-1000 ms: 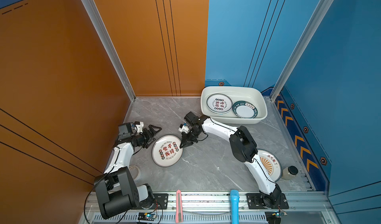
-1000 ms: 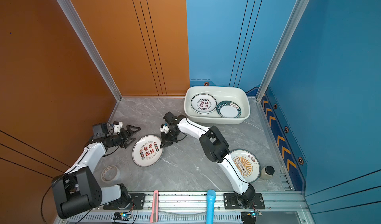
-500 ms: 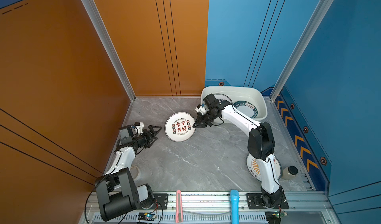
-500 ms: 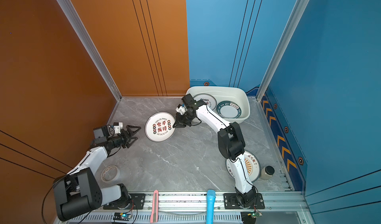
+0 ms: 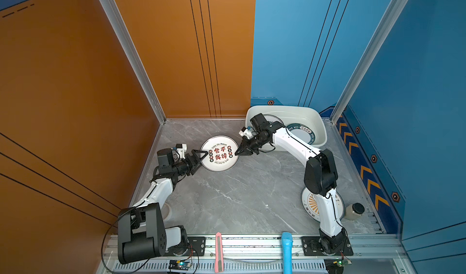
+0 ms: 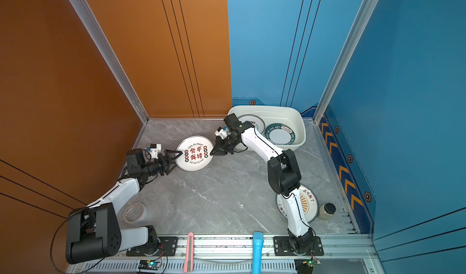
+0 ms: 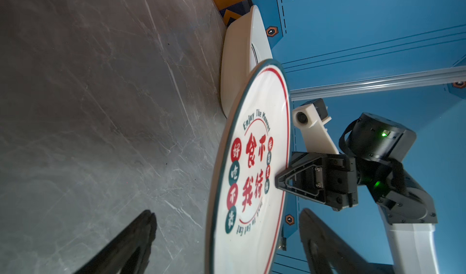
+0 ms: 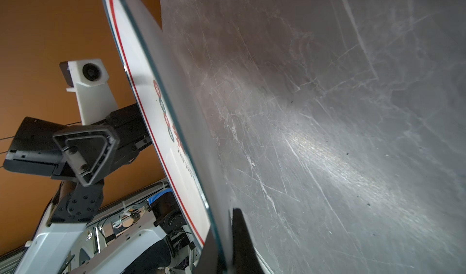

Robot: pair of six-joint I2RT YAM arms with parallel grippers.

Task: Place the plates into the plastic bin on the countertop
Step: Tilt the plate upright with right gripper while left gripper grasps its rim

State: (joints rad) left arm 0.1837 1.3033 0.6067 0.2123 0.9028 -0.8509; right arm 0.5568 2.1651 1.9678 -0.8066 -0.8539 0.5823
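A tape roll (image 6: 135,212) lies flat on the grey marble countertop (image 5: 239,197), beside the left arm. The left gripper (image 5: 203,160) stands spread, one finger on each side of the left rim of the red-character plate (image 5: 220,156) and not clamping it. That plate reads "Enjoy The Moment" over the red characters 食不我待 and is raised at a tilt off the countertop. The right gripper (image 5: 237,153) pinches its right rim. Behind, against the blue wall, the plastic bin (image 5: 285,106) holds a green-rimmed plate (image 6: 280,135) whose pale lettering is too small to read, and a second plate largely hidden by the right arm. An orange sunburst plate (image 6: 306,201) lies under that arm, next to a jar (image 5: 354,210).

Half a second ago the left gripper was just short of the plate. A second ago the plate was nearer the front rail.
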